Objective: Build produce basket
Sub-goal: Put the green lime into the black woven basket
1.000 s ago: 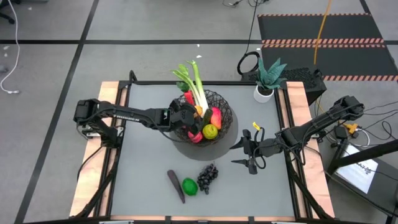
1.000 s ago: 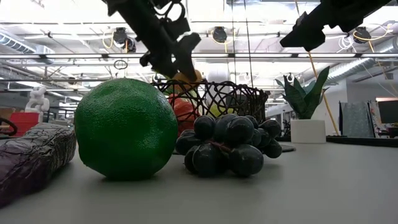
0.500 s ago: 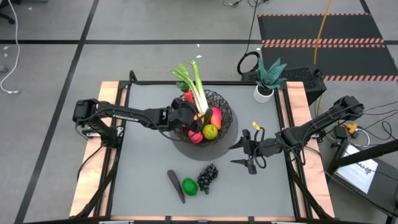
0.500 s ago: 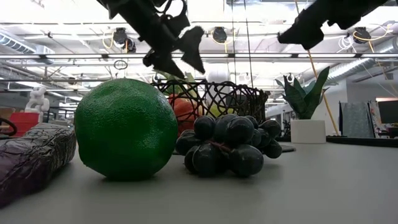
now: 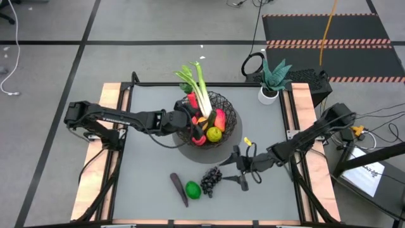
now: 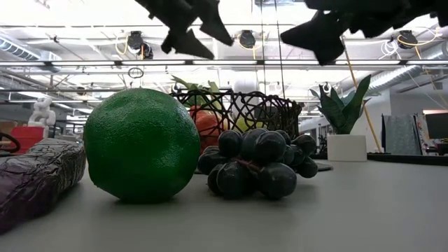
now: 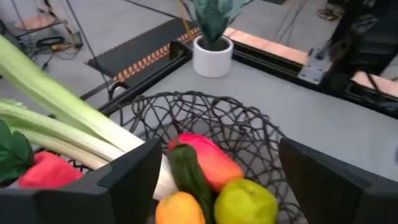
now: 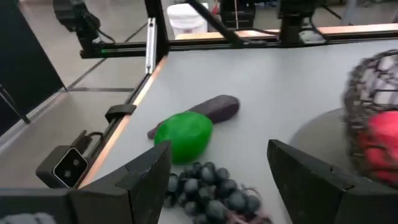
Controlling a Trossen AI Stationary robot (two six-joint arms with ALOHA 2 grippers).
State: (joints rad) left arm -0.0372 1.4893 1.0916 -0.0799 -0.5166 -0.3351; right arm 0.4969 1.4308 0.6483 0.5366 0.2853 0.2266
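Observation:
The black wire basket [image 5: 223, 106] stands at the table's middle and holds a leek [image 5: 201, 88], red fruits [image 5: 219, 119], a yellow-green fruit [image 5: 214, 133], an orange fruit [image 7: 179, 208] and a cucumber [image 7: 188, 177]. My left gripper [image 5: 192, 126] is open and empty above the basket's left rim. The dark grapes [image 5: 211, 178], green fruit [image 5: 193, 189] and purple eggplant [image 5: 179, 189] lie on the table near its front edge. My right gripper [image 5: 239, 172] is open and empty, above the table just right of the grapes [image 8: 205, 193].
A teal plant in a white pot [image 5: 269, 94] stands at the table's far right corner. Bare table lies left of the basket and at the near right.
My left gripper has opened over the basket, let an orange fruit go into it, then risen and drawn back a little toward the table's left. My right gripper has gone toward the table's near left, down toward the grapes, staying open.

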